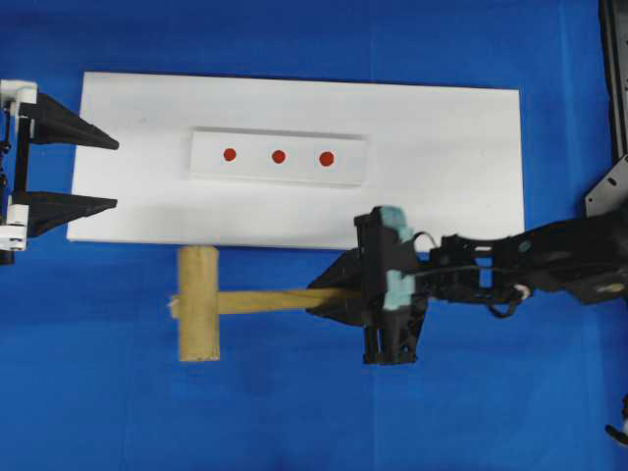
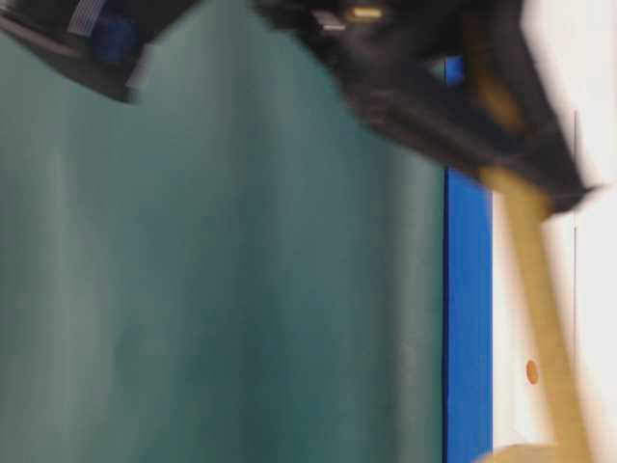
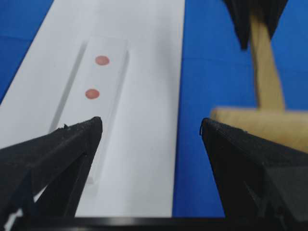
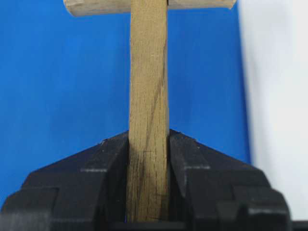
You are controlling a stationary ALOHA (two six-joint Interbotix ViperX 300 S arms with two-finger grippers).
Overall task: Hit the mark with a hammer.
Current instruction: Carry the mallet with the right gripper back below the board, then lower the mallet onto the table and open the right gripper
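The light-brown wooden hammer (image 1: pixel 211 303), with a thick cylindrical head and a long flat straight handle, is clamped by its handle end between the black fingers of the right gripper (image 1: pixel 339 294), its head reaching out ahead of the jaws over the blue cloth (image 1: pixel 98 412), beside the white board (image 1: pixel 442 167) carrying three red dots (image 1: pixel 278 156). The left gripper (image 1: pixel 116 175) stands wide, holding nothing, the hammer head off to its side.

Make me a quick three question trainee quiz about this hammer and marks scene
1. True or false: the right end effector is shut on the hammer handle.
2. How many red marks show on the white strip in the overhead view?
3. The hammer head lies: A) on the strip, B) over the blue surface beside the white board, C) between the left end effector's fingers.

Key: 1 true; 2 three; 3 B.
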